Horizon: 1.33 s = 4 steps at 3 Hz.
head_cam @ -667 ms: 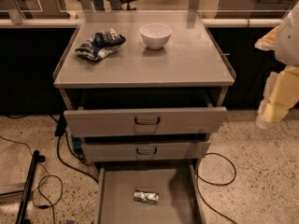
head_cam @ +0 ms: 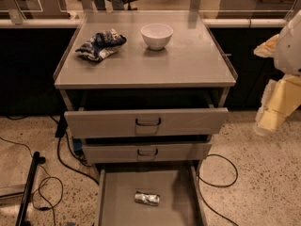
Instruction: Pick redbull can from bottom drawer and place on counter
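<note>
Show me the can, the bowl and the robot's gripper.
can (head_cam: 146,198): camera view, middle of its side.
bowl (head_cam: 156,36): camera view, front wall.
gripper (head_cam: 264,125): camera view, lower end, at the right edge.

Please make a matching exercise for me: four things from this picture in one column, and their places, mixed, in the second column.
1 redbull can
2 white bowl
3 patterned cloth
4 gripper

A far right, apart from the counter
B counter, back left
C lying in the open bottom drawer
D counter, back middle

Pairs: 1-C, 2-D, 3-B, 4-A
</note>
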{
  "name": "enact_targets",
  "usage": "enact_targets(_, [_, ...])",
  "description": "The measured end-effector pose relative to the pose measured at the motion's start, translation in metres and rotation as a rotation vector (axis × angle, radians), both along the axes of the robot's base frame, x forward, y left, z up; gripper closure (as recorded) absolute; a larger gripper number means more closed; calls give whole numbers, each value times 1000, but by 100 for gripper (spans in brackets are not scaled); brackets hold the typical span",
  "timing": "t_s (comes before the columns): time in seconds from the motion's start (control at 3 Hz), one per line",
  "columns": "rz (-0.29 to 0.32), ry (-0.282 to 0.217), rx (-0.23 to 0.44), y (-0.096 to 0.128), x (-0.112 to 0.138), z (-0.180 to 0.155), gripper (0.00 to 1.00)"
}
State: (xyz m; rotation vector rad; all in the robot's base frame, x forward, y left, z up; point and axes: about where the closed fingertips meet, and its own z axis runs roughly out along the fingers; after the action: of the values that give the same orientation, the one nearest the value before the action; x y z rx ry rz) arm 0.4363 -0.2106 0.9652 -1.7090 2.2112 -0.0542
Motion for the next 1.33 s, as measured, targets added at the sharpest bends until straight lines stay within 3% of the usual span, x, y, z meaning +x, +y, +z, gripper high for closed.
enact_targets(0.33, [5,-15,50,3,-6,-21,0])
enact_targets(1.0, [2,-112,136,-2,-12,-102,0])
enact_targets(1.33, [5,-106,133,0,-2,-146,0])
